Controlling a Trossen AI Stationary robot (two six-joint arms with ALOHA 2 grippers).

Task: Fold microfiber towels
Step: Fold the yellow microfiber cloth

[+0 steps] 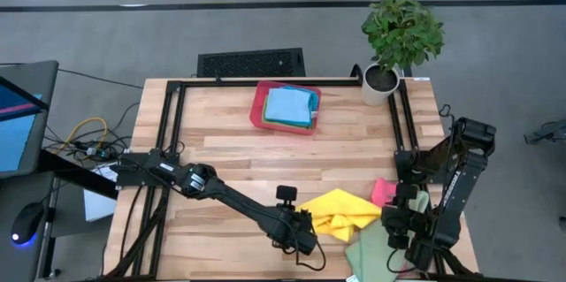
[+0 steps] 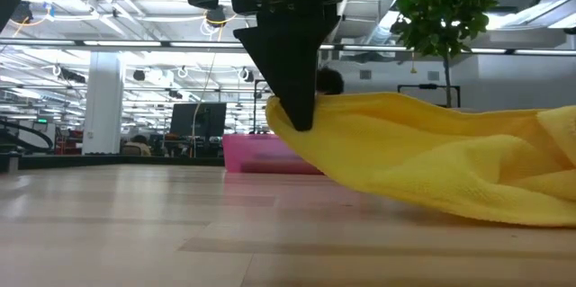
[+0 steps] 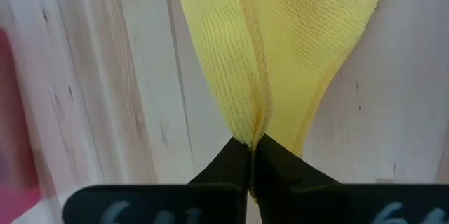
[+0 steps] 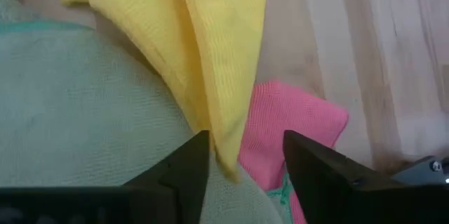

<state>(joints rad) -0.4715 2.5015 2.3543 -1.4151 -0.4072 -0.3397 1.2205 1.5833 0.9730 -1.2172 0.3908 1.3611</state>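
The left gripper (image 1: 305,233) is near the front edge of the table (image 1: 221,154), about in the middle. Its two fingers are pressed tight together on the left corner of the yellow towel (image 1: 340,214). In the low view that corner is lifted a little off the wood, and the rest of the towel sags down to the right onto the table.

The right gripper (image 4: 245,157) is at the front right of the table, at the other end of the same yellow towel. Its fingers stand apart, one on each side of a hanging yellow edge. They are not squeezing it.

A pink towel (image 1: 383,191) lies just to the right of the yellow one. A pale green towel (image 1: 376,248) lies under the right gripper at the front right corner.

At the far side of the table sits a red tray (image 1: 258,110). A light blue towel (image 1: 288,105) lies folded in it on top of other cloths. A potted plant (image 1: 398,39) stands at the far right corner.
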